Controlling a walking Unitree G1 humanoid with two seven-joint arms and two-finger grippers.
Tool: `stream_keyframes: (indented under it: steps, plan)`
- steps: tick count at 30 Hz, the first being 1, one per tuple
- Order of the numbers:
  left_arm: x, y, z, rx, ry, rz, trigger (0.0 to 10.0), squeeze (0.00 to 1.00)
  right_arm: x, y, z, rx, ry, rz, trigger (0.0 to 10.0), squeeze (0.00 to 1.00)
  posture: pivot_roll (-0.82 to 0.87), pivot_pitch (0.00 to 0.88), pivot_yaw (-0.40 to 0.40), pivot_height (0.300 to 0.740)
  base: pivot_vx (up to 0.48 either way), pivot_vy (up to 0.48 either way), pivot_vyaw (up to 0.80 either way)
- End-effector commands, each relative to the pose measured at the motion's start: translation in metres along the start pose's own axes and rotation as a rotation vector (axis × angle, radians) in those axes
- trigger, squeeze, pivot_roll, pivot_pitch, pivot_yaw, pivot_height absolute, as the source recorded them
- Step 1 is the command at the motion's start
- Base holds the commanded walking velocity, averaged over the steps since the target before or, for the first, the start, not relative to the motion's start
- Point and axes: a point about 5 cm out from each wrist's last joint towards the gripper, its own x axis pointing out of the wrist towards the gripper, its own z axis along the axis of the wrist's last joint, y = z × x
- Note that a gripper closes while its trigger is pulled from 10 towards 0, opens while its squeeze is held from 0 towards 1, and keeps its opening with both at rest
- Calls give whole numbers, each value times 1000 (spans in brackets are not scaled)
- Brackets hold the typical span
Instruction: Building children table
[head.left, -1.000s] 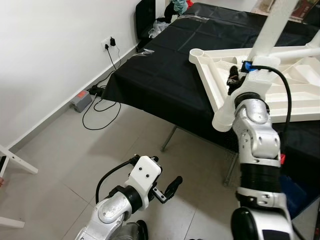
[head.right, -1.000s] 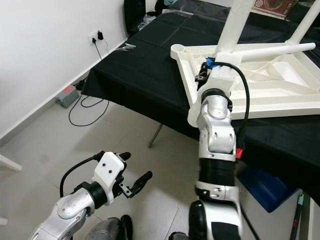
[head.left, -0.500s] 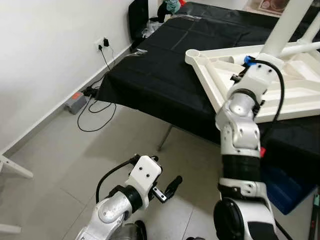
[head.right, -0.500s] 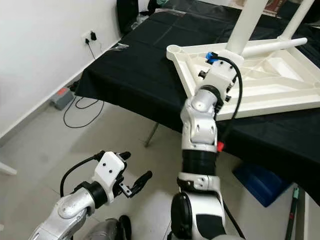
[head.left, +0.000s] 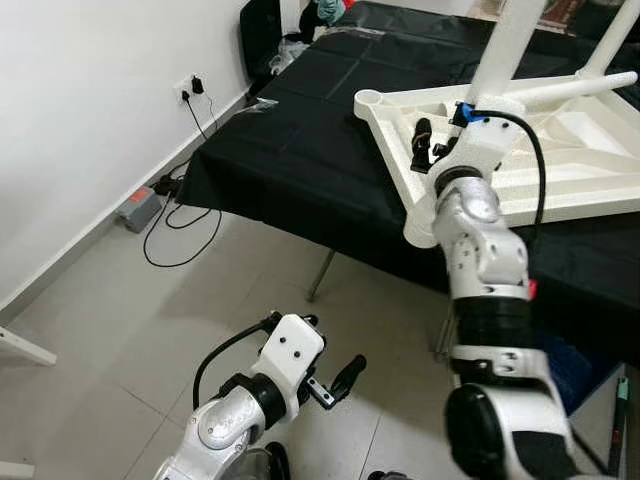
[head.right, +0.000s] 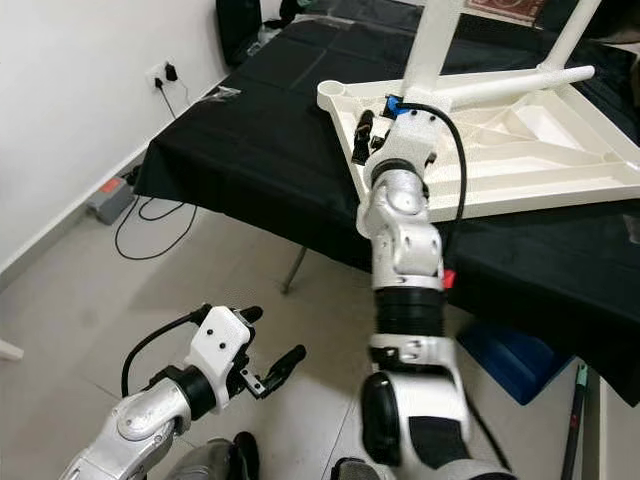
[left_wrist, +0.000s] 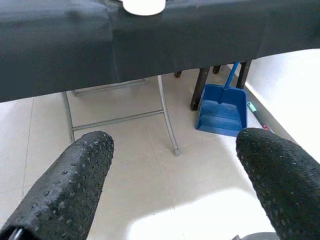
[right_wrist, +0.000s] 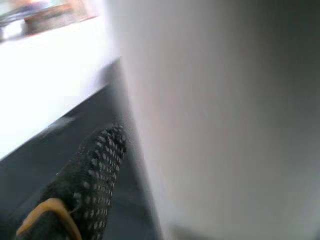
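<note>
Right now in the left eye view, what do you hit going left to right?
Power strip on the floor → wall socket → left gripper → right gripper → upright white table leg.

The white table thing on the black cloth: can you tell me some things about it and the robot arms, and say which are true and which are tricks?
1. The white tabletop lies upside down on the black cloth. True.
2. The right gripper is down near the floor. False: it is up at the tabletop, beside an upright white leg.
3. The left gripper hangs low over the floor tiles with its fingers spread apart. True.
4. The left gripper is holding a table leg. False: nothing is between its fingers.
5. A blue dustpan stands on the floor under the black-covered table. True.
6. A charger is plugged into the wall socket. True.
</note>
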Motion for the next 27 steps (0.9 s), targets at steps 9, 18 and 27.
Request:
stream_keyframes:
  steps: [9,18,27]
  plan:
    - [1,-3,-4,-1,10,-8,10000,0,4,-22,-1,-27,81,441,10000,0,149,159,-36,740,0,0,0]
    - [1,-2,-3,5,7,-5,10000,0,8,-21,10,-4,85,702,10000,0,154,159,-33,740,0,0,0]
    - [1,-1,-3,7,8,-4,10000,0,11,-14,5,-4,86,713,0,0,156,162,-35,740,0,0,0]
